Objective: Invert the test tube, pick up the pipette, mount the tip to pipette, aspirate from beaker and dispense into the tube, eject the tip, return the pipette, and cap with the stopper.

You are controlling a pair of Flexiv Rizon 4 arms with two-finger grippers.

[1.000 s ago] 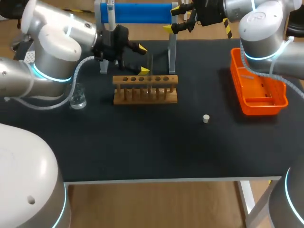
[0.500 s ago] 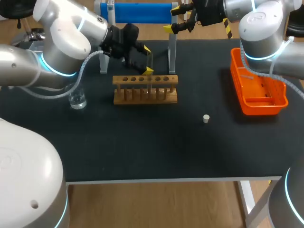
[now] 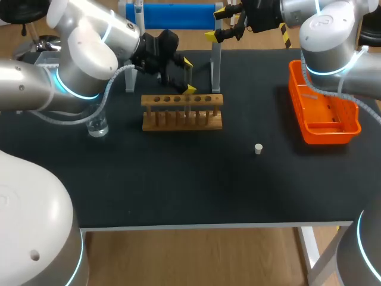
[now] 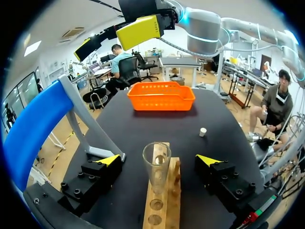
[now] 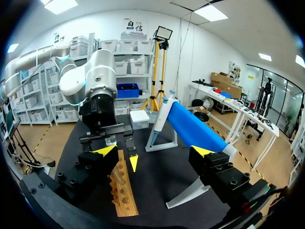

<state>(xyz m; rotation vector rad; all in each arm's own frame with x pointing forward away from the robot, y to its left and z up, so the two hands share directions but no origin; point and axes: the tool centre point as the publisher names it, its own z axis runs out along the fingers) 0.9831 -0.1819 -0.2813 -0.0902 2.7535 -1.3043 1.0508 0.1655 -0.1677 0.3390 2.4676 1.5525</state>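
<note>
Left arm has swung in from the left side over the last second, and its gripper (image 4: 159, 160) now sits at the back of the rack (image 3: 181, 111), further right than before. Right arm has not shifted.

- One test tube (image 4: 157, 168): clear, upright in the wooden rack, open mouth up, between the left gripper's two yellow tips.
- Left gripper: released, with both fingers well apart from the glass and a gap on each side.
- One rack: a single row of holes, probably six or seven; hard to count from the head view.
- One beaker (image 3: 97, 125): clear glass, on the desk (image 3: 178, 185) left of the rack.
- One stopper (image 3: 258, 149): small, white, alone on the desk right of the rack and nearer the front edge.
- One orange basket (image 3: 351, 128) at the desk's right side.
- One pipette (image 5: 159, 120): hangs on the blue stand (image 3: 172, 16) at the back edge.
- Right gripper (image 5: 153, 151): released, nothing between its fingers, up by the stand's right end.
</note>
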